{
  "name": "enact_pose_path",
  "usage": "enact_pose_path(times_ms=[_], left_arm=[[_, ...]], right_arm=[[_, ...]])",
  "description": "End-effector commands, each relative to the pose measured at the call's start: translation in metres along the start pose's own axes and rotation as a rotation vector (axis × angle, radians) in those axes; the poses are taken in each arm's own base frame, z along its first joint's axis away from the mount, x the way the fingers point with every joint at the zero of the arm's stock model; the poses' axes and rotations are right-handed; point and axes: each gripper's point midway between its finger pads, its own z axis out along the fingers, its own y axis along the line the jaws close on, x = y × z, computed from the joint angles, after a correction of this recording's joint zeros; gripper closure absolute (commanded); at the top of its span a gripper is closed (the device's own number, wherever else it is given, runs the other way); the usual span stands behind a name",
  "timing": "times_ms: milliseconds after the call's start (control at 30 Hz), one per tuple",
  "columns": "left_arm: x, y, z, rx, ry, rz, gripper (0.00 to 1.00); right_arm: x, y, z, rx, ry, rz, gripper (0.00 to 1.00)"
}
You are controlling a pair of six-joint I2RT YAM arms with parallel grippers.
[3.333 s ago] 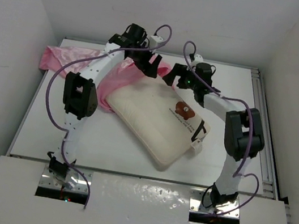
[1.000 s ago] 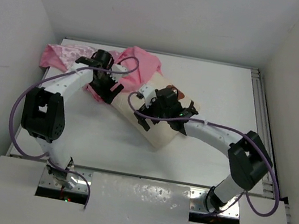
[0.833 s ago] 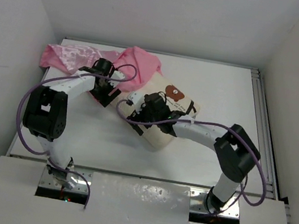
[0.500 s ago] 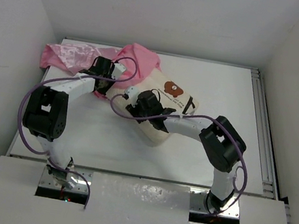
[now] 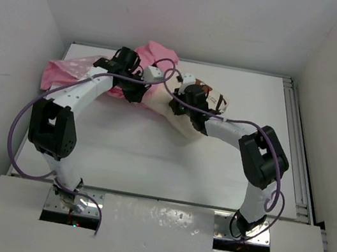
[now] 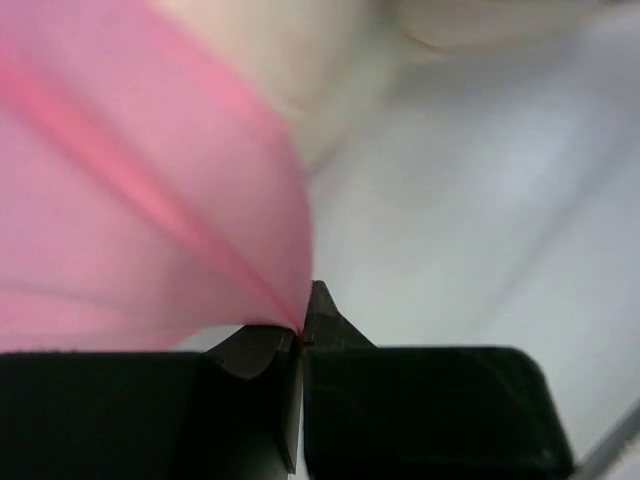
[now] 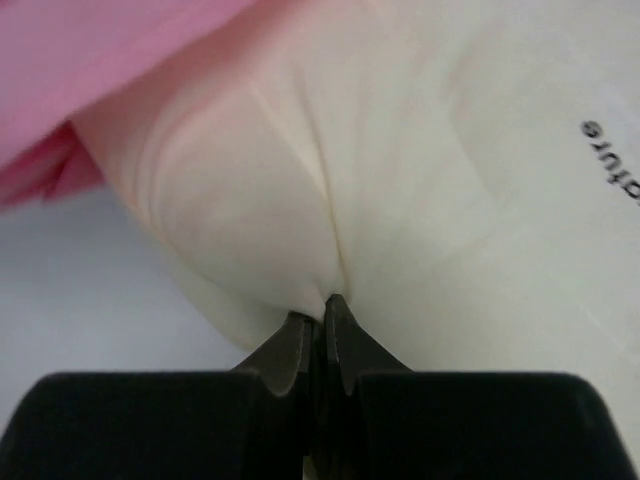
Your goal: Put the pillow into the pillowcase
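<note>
Pinching the pillowcase (image 6: 130, 180) edge in my left claw (image 6: 303, 320) | my right claw (image 7: 323, 305) clamped on the pillow (image 7: 420, 180) | both lie on the worktop (image 5: 150, 155)

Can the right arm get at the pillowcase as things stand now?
Probably not freely: the pillowcase lies close beside the right tool, but that tool is shut on the pillow.

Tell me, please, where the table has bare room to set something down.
Bare: the near table between the left arm and right arm, on the near side of the pillow, and the far right corner. Crowded: far left, where pillowcase and pillow bunch.
</note>
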Motion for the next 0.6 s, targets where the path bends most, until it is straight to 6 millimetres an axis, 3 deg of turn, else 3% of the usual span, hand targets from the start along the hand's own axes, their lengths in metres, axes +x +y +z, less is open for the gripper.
enact_pose_path(times_ms=[0,100,233,333,433,467,500,533,567], left_arm=[[-0.032,-0.077,-0.023,0.334,-0.106,0.105,1.00],[-0.057,-0.090,-0.032,0.391,-0.186,0.147,1.00],[-0.070,-0.095,-0.031,0.422,-0.249,0.166,1.00],[-0.061,-0.085,-0.016,0.384,-0.238,0.127,1.00],[-0.063,-0.083,-0.010,0.380,-0.253,0.093,1.00],[-0.064,-0.085,-0.013,0.391,-0.260,0.092,1.00],[-0.063,-0.086,-0.014,0.395,-0.256,0.088,0.94],[-0.065,-0.084,-0.018,0.385,-0.254,0.095,0.68],[-0.060,-0.085,-0.022,0.392,-0.232,0.095,0.53]], right_arm=[[-0.137,-0.002,-0.030,0.014,-0.416,0.210,1.00],[-0.151,0.003,-0.036,0.010,-0.475,0.279,1.00],[-0.139,0.023,-0.033,-0.029,-0.464,0.278,1.00],[-0.118,0.040,-0.026,-0.089,-0.415,0.278,1.00],[-0.074,0.054,-0.012,-0.155,-0.298,0.265,1.00],[-0.052,0.058,-0.012,-0.196,-0.240,0.274,0.97],[-0.042,0.058,-0.015,-0.227,-0.214,0.281,0.52],[-0.036,0.057,-0.019,-0.255,-0.199,0.290,0.30],[-0.015,0.043,-0.024,-0.249,-0.156,0.328,0.10]])
